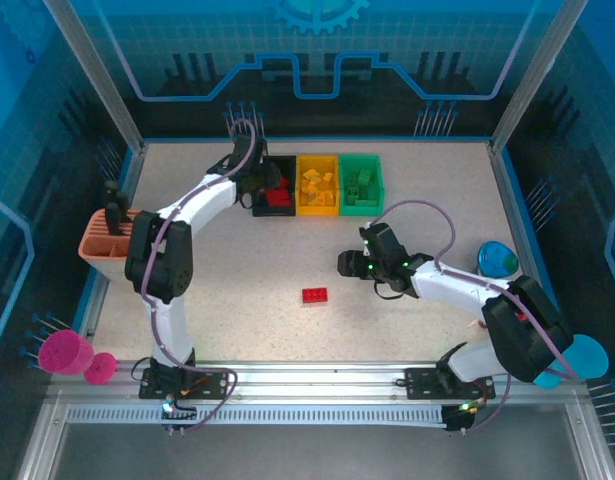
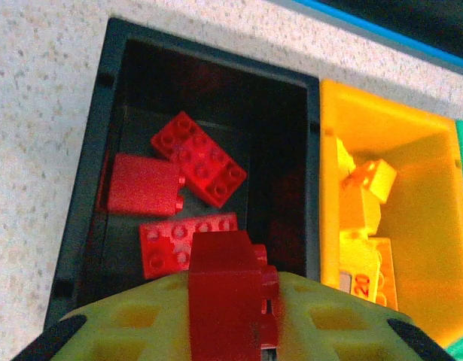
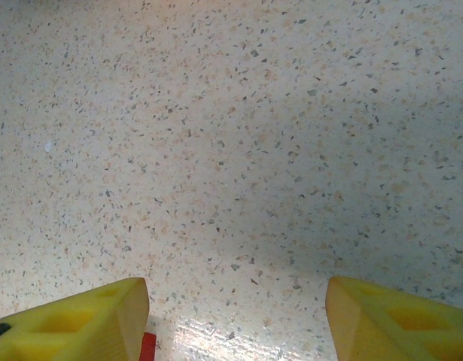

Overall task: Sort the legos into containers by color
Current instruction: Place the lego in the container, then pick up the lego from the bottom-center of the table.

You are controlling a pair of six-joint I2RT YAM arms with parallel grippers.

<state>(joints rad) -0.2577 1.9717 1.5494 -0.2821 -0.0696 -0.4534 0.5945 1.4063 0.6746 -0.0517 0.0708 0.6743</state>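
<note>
At the near edge a metal rail (image 1: 317, 385) carries both arm bases. Beyond it spreads a pale speckled worktop (image 1: 247, 320), boxed in by blue-lit clear walls (image 1: 317, 60). The right arm (image 1: 457, 290) lies low and bent, pointing across toward the middle. The right jaws stand apart with nothing between them, their yellow fingers (image 3: 80, 323) over bare worktop. A loose red lego (image 1: 314, 295) lies flat near the right jaws, a little to their near side and not gripped. The left arm (image 1: 187, 215) stretches far across, elbow raised, its wrist turned down over the black bin (image 2: 84, 188). The left jaws are clamped on a red brick (image 2: 225, 297), held above that bin's near end. Just beyond the left jaws, three red legos (image 2: 199, 158) lie on the bin floor. Beside the left jaws, touching the black bin, stands the yellow bin (image 2: 434, 226) with yellow legos (image 2: 370, 184) in it. Past that stands the green bin (image 1: 360, 185).
</note>
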